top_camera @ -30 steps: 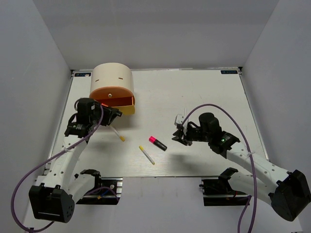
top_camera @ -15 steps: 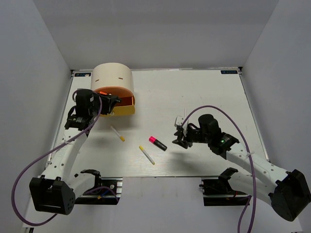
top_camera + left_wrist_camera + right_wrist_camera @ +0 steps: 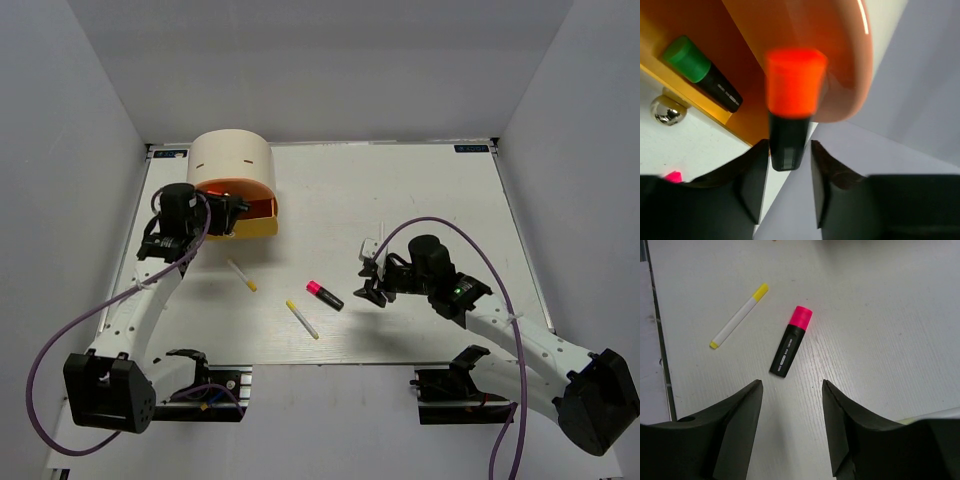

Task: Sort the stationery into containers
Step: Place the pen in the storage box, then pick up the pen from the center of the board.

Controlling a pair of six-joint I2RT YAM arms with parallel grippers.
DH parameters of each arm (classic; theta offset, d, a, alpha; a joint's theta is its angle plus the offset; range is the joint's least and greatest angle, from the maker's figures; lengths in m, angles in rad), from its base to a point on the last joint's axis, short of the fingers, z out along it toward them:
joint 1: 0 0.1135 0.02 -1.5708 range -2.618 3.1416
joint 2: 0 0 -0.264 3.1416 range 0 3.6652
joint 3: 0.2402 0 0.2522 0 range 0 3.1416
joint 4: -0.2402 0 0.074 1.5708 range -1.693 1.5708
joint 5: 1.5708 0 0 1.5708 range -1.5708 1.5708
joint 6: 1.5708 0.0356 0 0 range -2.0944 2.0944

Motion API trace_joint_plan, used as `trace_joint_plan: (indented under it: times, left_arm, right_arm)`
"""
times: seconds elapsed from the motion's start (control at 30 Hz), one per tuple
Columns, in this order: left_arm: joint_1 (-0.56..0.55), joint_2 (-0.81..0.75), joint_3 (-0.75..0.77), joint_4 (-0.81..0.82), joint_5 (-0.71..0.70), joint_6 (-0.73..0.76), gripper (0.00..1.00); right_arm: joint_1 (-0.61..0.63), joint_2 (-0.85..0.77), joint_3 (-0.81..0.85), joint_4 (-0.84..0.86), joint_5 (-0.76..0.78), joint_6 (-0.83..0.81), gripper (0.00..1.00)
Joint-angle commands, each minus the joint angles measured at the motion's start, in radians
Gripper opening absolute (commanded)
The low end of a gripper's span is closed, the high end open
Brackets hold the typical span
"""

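Pink highlighter (image 3: 791, 340) mid-bench, toward near edge: likely light, stiff, slick. Pinch its black barrel crosswise. Your right gripper (image 3: 791, 386) hangs spread, empty. Left gripper (image 3: 788, 148) straddles orange highlighter (image 3: 795, 80) over drawer (image 3: 258, 227); grip unclear.

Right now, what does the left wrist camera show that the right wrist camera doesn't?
Only the left wrist: an orange-capped highlighter between that arm's fingers, and a green-capped highlighter lying in the open drawer with its round knob. Only the right wrist: a white pen and, in full, a pink-capped highlighter, lying apart. Both: white table and their own dark fingers.
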Motion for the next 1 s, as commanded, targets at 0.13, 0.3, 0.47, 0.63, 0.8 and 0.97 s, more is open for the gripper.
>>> trace_joint_plan:
  times: [0.13,0.3,0.47,0.63,0.8,0.97]
  left_arm:
    - [-0.002,0.004,-0.003,0.006,-0.012,-0.013,0.63]
    - [-0.002,0.004,-0.003,0.016,-0.012,-0.013,0.66]
    - [-0.002,-0.043,-0.017,0.055,0.064,0.066,0.68]
    - [0.011,-0.200,-0.161,0.135,0.182,0.238,0.79]
    - [0.011,-0.445,-0.342,0.103,0.205,0.332,0.97]
    - [0.011,-0.721,-0.467,0.002,0.193,0.341,1.00]
  right_arm:
    - [-0.001,0.016,0.003,0.036,-0.017,-0.015,0.59]
    - [0.002,0.054,0.015,0.038,-0.013,0.005,0.59]
    - [0.004,0.135,0.075,0.039,-0.010,0.066,0.59]
    - [0.016,0.333,0.198,0.007,0.004,0.138,0.55]
    - [0.059,0.532,0.401,-0.112,0.067,0.155,0.59]
    - [0.116,0.661,0.495,-0.161,0.110,0.167,0.64]
